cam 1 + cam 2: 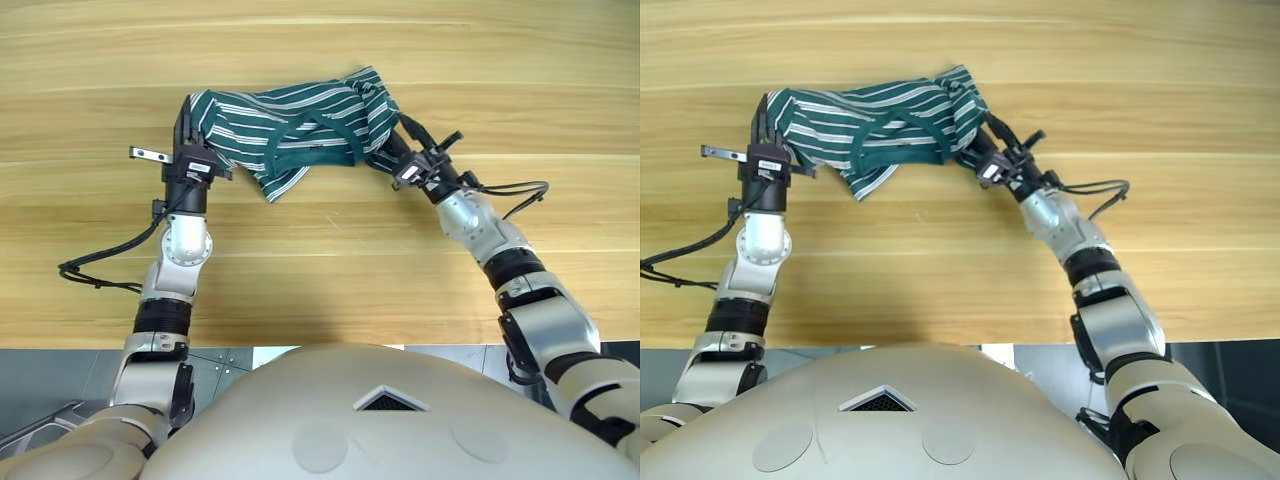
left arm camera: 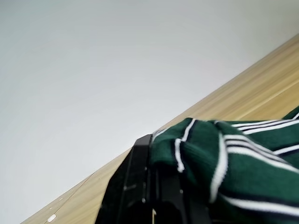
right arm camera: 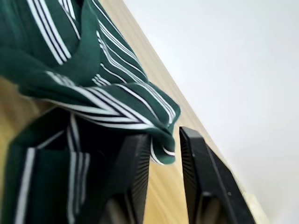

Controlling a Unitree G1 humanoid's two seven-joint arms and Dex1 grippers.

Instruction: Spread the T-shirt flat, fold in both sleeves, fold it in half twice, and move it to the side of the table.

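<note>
T-shirt: dark green knit with thin white stripes in pairs. It is not lying flat. It is hanging as a bunched, sagging band between the 2 end effectors, over the middle of the worktop. The neckline is showing as a plain green loop near the centre, and 1 striped corner is drooping toward the near edge. The cloth is soft, with creases and folds running along the band.

Left end effector: pinching the left end of the T-shirt. In the left wrist view the cloth is bulging over 1 black, flat-sided finger. The left forearm is pointing almost straight away from the body, with the wrist in line with it.

Right end effector: closing on the right end of the T-shirt. In the right wrist view the 2 black, ribbed fingers are standing a little apart, with a folded striped hem between their tips. The right arm is bending at the elbow, and the forearm is angling inward and forward toward the cloth.

Arms: silver and black jointed segments. A black cable is looping beside the left forearm, and another beside the right.

Worktop: pale wood with long straight grain and a smooth matt surface. A plain pale wall is standing behind its far edge.
</note>
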